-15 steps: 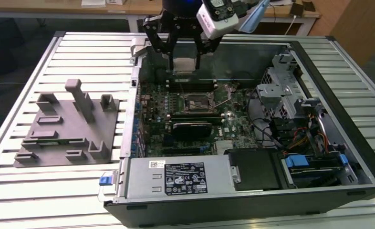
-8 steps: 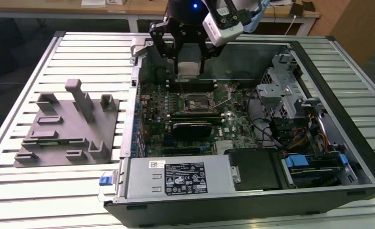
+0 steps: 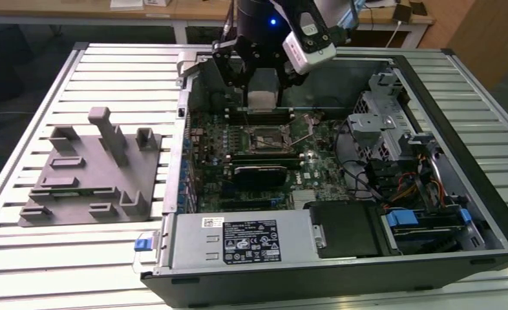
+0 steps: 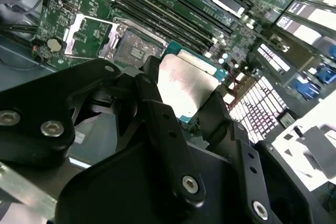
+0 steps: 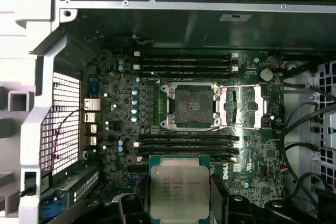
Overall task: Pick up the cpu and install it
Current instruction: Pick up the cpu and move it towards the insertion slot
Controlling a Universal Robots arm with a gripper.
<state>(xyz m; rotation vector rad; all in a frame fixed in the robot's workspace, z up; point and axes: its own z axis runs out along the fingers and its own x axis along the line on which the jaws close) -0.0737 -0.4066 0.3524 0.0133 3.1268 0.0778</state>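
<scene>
Two fingers (image 4: 157,119) pinch the cpu (image 4: 186,82) by its edges, so I read the gripper (image 3: 264,97) as closed on it. The cpu hangs above the motherboard (image 5: 110,103) inside the open case (image 3: 340,284), near the socket (image 5: 194,106), whose lid (image 5: 247,107) is swung open.

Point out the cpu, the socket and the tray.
cpu (image 5: 178,190): first wrist view, metal top.
socket (image 5: 191,106): first wrist view, its centre.
tray (image 3: 73,184): exterior view, flat base.
</scene>
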